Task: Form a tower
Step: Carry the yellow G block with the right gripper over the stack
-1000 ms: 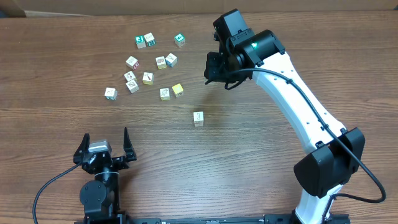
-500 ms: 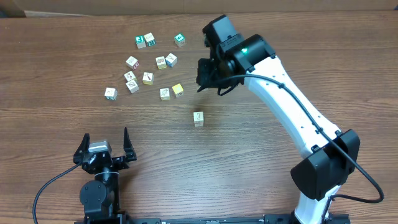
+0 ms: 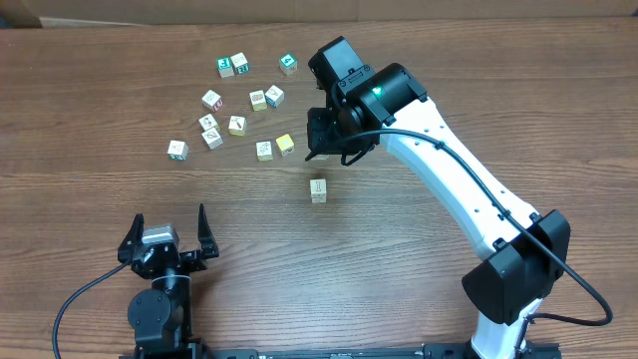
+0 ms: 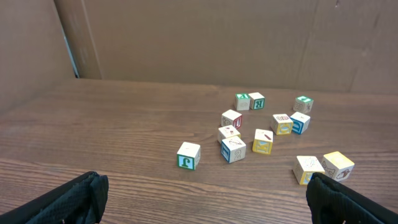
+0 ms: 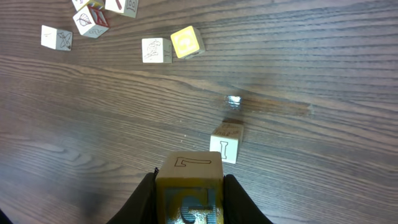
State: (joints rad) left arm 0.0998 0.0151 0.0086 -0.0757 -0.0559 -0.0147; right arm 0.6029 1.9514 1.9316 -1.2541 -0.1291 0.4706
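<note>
When set against the overhead frame a second back, found right claw (image 3: 319,150) shifted toward 7 o'clock, now just at 12 o'clock of tower (image 3: 318,189). Shown by right wrist only: clamped on yellow-faced cube (image 5: 188,177). Tower mid-worktop (image 3: 329,279), long axis upright, I-marked face on top. Left claw (image 3: 168,221) spread wide, empty.

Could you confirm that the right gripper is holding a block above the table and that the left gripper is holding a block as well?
Not quite. The left gripper is open and empty: the overhead view shows its fingers spread with nothing between them. The rest is right, as the right gripper is shut on a block above the table.
</note>
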